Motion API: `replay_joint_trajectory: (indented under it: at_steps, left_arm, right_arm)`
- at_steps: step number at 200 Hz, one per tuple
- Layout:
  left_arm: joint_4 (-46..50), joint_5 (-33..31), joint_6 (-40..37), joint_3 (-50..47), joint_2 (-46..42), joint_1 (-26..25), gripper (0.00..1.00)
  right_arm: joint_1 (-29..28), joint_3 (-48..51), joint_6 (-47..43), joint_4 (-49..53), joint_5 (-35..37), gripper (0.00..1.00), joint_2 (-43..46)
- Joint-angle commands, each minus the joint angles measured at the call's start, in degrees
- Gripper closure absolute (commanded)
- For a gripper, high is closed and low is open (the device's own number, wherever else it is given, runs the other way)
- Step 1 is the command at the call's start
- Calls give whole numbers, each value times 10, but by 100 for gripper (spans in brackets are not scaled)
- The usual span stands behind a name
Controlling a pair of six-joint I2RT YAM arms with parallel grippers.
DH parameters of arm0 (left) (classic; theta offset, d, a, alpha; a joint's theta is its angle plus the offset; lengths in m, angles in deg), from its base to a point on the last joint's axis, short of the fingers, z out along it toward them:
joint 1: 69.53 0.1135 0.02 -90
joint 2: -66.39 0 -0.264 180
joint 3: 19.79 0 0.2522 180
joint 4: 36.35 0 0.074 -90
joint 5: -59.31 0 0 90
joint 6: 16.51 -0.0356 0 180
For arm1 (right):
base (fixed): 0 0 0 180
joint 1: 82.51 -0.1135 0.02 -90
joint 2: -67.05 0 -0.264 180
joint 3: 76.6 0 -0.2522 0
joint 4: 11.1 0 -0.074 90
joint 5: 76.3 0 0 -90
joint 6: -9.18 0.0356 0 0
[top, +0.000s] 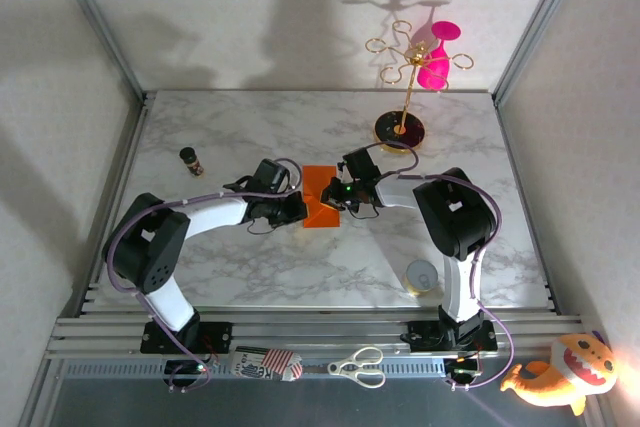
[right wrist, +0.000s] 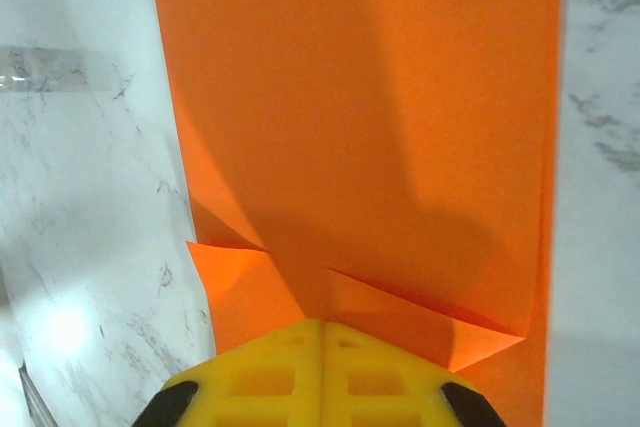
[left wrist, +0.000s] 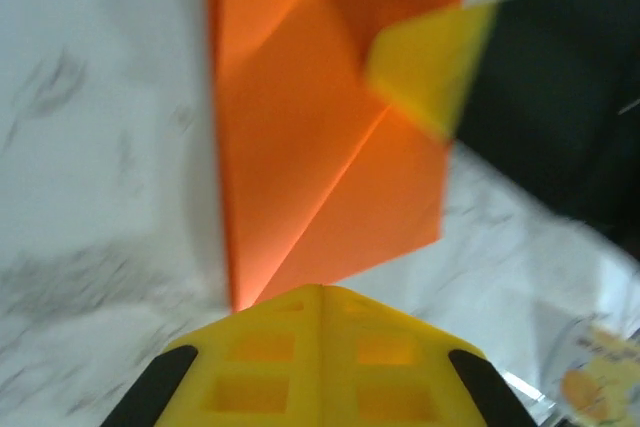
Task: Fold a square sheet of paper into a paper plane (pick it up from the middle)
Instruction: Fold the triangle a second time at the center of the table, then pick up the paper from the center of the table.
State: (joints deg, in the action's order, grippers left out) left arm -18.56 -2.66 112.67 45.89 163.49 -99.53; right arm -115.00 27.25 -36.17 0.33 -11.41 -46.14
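- marble table [top: 250, 272]: big flat slab, and all the action is mid-table between the two arms.
- square sheet of paper [top: 322, 197]: lying flat there, partly folded, with diagonal creased flaps showing. It looks featherlight and floppy. I'd guess it skates on the marble and crumples easily. The best hold is probably a thin pinch on a free edge or a raised flap.
- left gripper [left wrist: 320, 292]: jaws closed tight, tip right at the paper's pointed corner. Can't tell if it's pinching any paper.
- right gripper [right wrist: 320, 325]: closed too, tip at the small folded flaps. Probably pressing rather than holding.
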Motion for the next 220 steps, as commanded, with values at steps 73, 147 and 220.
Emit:
replay_joint_trajectory:
  at_steps: [73,147,220]
  left_arm:
    - [-108,-60,85,50,79,-2,95]
    - [-102,-113,82,46,106,-4,99]
    - [-67,-138,84,41,121,-5,100]
  right_arm:
    - [19,78,90,-17,82,73,112]
    - [17,68,118,13,99,62,96]
    - [6,38,114,35,102,58,77]
